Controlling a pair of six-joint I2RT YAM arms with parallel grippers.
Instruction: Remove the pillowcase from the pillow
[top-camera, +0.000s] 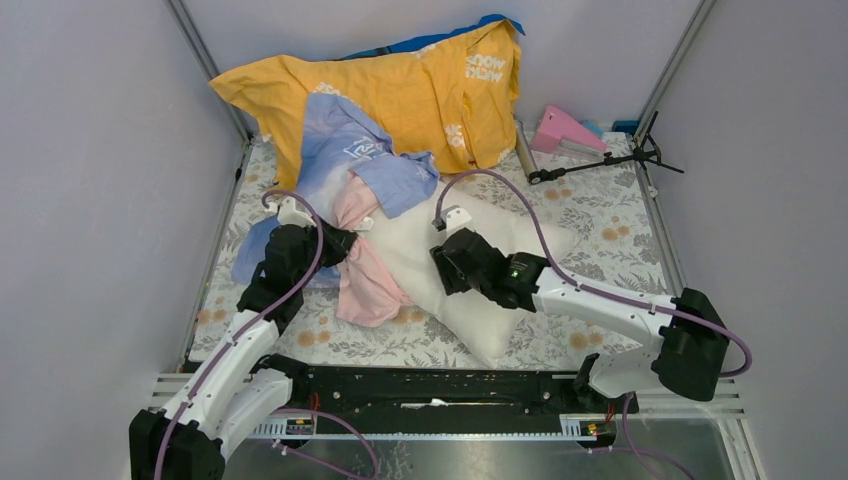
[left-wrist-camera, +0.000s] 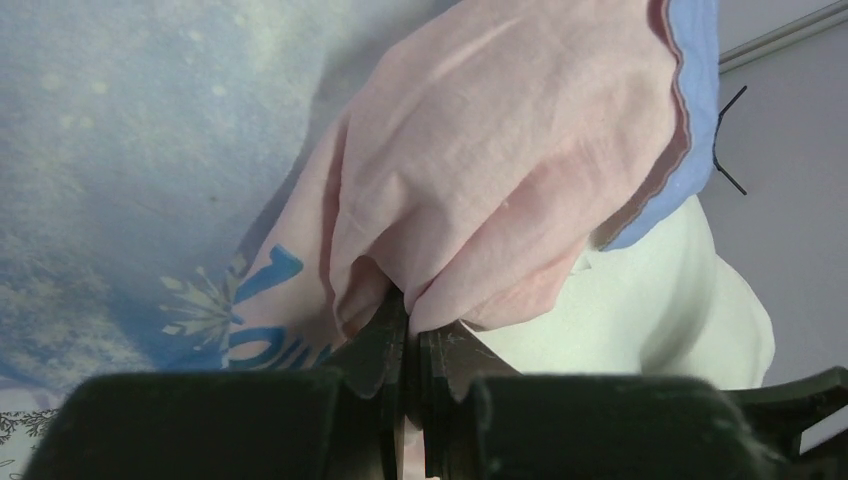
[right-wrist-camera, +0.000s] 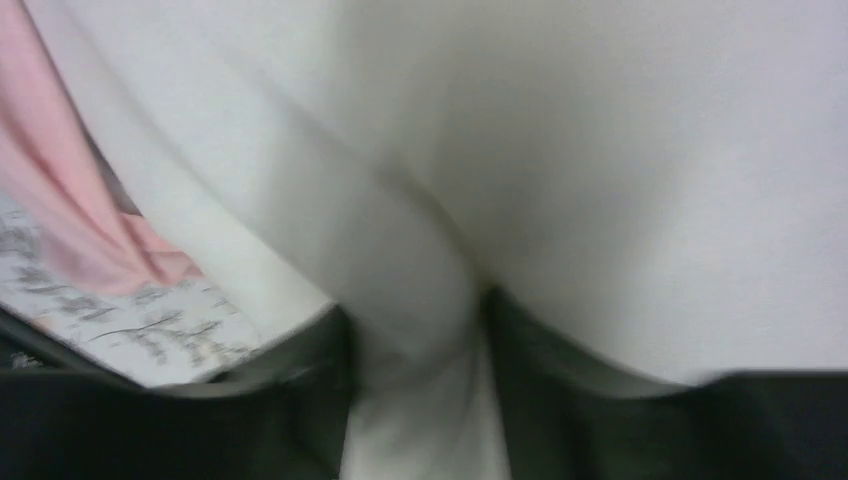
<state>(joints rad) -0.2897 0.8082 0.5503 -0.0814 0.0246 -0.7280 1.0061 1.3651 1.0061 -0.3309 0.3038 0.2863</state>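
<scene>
One left end effector (left-wrist-camera: 410, 322) pinches one pillowcase (left-wrist-camera: 500, 150); right end effector (right-wrist-camera: 415, 335) closes on one pillow (right-wrist-camera: 620, 150).

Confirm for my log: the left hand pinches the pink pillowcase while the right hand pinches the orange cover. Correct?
Wrong about the right hand: the right wrist view shows it closing on a fold of the white pillow. The left hand does pinch the pink pillowcase.
</scene>
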